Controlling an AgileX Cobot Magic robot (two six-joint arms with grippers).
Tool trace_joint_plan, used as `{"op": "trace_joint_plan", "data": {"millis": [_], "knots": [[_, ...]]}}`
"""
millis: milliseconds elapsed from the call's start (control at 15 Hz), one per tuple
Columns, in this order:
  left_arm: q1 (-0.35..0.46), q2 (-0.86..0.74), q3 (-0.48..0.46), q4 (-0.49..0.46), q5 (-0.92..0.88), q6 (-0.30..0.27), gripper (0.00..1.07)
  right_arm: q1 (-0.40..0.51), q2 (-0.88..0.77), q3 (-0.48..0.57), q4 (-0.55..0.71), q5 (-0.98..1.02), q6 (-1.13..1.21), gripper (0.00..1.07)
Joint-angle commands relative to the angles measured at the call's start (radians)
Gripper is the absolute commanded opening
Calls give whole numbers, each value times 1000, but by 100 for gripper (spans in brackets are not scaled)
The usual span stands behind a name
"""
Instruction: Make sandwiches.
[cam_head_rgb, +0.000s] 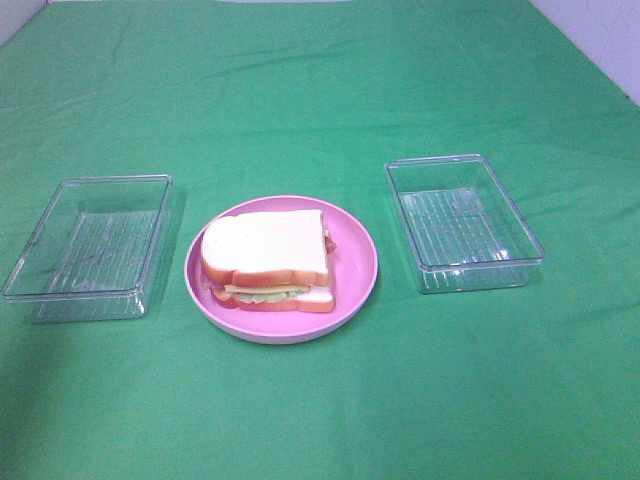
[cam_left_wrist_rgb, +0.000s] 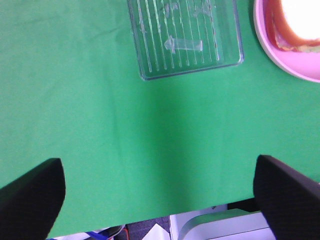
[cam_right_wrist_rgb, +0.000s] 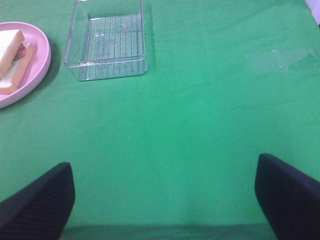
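The sandwich sits assembled on the pink plate, between two clear trays on the green cloth. Neither arm shows in the high view.

The left gripper stands wide open and holds nothing. From its jaws the sandwich lies well ahead and off toward the other arm, past the near tray.

The right gripper is likewise spread wide and empty. Its tray lies ahead, and the sandwich is farther off toward the left arm.

Both jaws are well apart from the stack; which is nearer is hard to judge. The stack lies flat, its long axis seemingly running across the table, its rounded crust top toward the left tray.
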Motion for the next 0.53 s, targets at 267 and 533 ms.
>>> {"op": "trace_joint_plan", "data": {"millis": [267, 533], "knots": [[-1, -645, 349, -5, -35, 2, 95, 0, -33, 1, -3, -13, -15, 93], [-1, -959, 490, 1, -99, 3, 95, 0, -33, 1, -3, -13, -15, 93]]}}
